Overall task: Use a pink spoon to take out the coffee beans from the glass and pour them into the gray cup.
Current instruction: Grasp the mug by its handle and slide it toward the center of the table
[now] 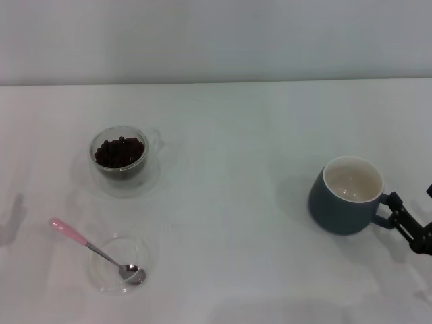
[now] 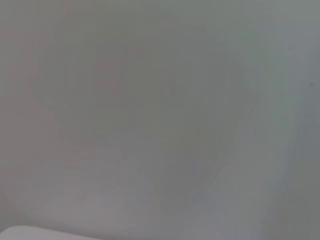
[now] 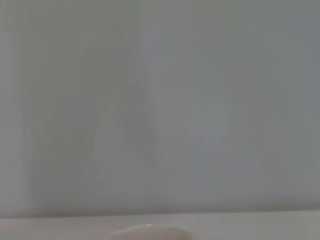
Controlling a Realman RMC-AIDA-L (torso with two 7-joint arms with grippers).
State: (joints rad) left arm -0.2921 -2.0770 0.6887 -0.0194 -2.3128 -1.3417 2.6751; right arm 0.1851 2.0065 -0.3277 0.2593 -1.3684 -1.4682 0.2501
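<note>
The glass [image 1: 120, 156] stands at the left of the white table with the coffee beans [image 1: 119, 150] heaped inside it. The pink spoon [image 1: 94, 250] lies nearer the front left, its metal bowl resting in a flat clear saucer [image 1: 108, 280] and its pink handle pointing out to the left. The gray cup [image 1: 344, 199] stands upright at the right, its cream inside showing no beans. My right gripper [image 1: 395, 213] is at the cup's loop handle, touching or nearly touching it. A pale rim [image 3: 150, 232] shows at the edge of the right wrist view. My left gripper is out of view.
A shallow clear dish [image 1: 128, 183] sits under the glass. A shadow [image 1: 12, 216] falls on the table's left edge. A plain wall [image 1: 216, 40] rises behind the table. The left wrist view shows only a plain grey surface.
</note>
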